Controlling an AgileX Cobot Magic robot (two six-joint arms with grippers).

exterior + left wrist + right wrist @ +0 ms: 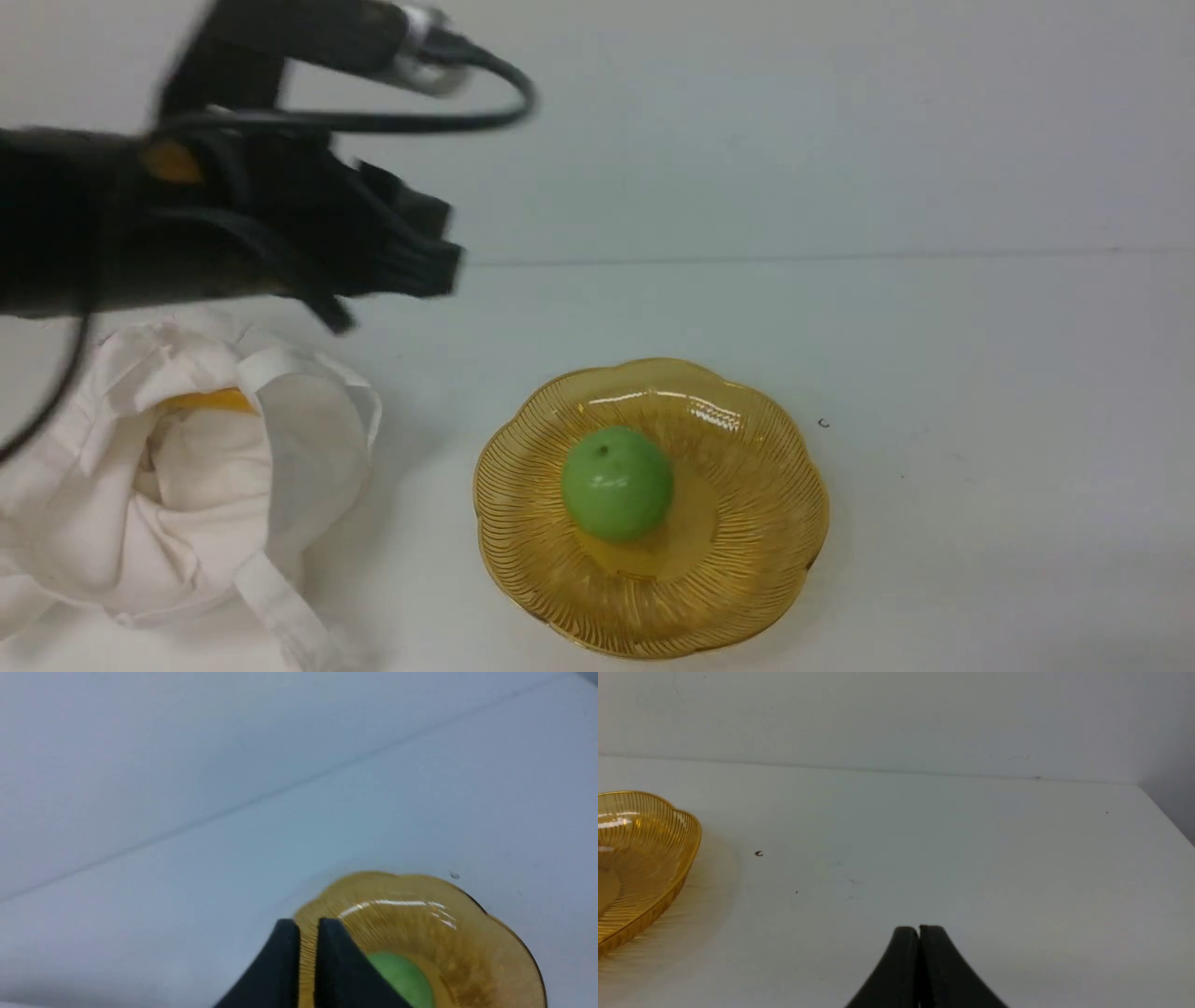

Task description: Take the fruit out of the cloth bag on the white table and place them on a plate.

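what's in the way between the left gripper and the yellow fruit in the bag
Only fabric: the yellow fruit lies inside the cloth bag, whose folds hide all but a sliver of it. The left gripper hangs raised and shut; nothing else visible lies between them.

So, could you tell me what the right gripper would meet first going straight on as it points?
Probably bare smooth white tabletop; the right gripper points wide of the ribbed amber plate, though depth is unclear.
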